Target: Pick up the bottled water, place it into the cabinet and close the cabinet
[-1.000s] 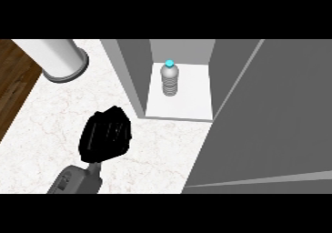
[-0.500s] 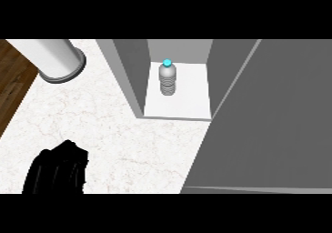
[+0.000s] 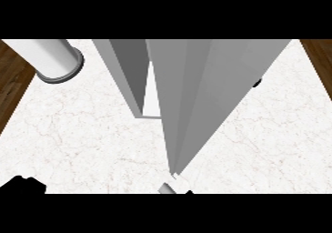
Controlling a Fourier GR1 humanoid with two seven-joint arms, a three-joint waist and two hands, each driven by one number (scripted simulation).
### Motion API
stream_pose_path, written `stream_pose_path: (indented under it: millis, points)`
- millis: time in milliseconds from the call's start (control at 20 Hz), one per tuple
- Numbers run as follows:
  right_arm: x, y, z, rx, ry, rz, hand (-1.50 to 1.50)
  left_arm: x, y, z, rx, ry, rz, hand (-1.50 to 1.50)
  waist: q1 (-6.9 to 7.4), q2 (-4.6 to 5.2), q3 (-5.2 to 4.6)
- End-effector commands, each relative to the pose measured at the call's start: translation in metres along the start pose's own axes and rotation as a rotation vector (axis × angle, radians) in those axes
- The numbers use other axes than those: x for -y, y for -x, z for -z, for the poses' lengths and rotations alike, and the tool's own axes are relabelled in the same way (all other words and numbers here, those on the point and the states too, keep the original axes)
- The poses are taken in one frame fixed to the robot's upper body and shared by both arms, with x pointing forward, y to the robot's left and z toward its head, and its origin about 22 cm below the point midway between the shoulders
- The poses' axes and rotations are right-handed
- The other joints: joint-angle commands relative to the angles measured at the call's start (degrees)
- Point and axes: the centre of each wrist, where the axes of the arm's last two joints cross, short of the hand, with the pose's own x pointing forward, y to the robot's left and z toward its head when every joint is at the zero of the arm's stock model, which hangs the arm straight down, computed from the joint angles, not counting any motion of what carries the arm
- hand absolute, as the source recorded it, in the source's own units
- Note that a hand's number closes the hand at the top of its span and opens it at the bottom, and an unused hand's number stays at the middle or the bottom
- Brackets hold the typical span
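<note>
Nearest, at the lower left edge, the left hand [image 3: 22, 184] shows only as a low black shape over the counter's corner. I cannot tell how far its fingers are open, and nothing shows in it. At the lower middle edge a short grey stub, probably the right forearm [image 3: 168, 188], sits just under the near bottom corner of the cabinet door [image 3: 208, 95]. The right hand itself cannot be made out, so its state is not clear either.

The white marble counter [image 3: 81, 136] lies bare and wide on both sides of the door. Dark wood floor [image 3: 7, 95] borders it on the left and at the far right.

The door stands well open, sticking out from the grey cabinet [image 3: 131, 68] towards me, with only a narrow white slit showing between them. The bottled water is not visible through that slit. A small dark spot [image 3: 257, 83] sits at the door's right edge. At far left a white cylinder with a grey rim [image 3: 52, 59] stands well apart from the cabinet.
</note>
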Motion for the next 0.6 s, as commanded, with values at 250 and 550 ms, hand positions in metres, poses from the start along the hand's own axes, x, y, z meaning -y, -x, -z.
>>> stream_pose_path:
  millis: [250,550]
  points:
    - [0.019,-0.004,0.088,-0.032,0.063,0.049,1.50,-0.023,-0.039,-0.023,0.001,-0.017,0.001,1.50,-0.26,0.46,0.14]
    - [0.041,0.008,0.125,-0.051,0.069,0.028,1.50,-0.032,-0.037,-0.033,0.016,-0.028,0.003,1.50,-0.84,0.35,0.14]
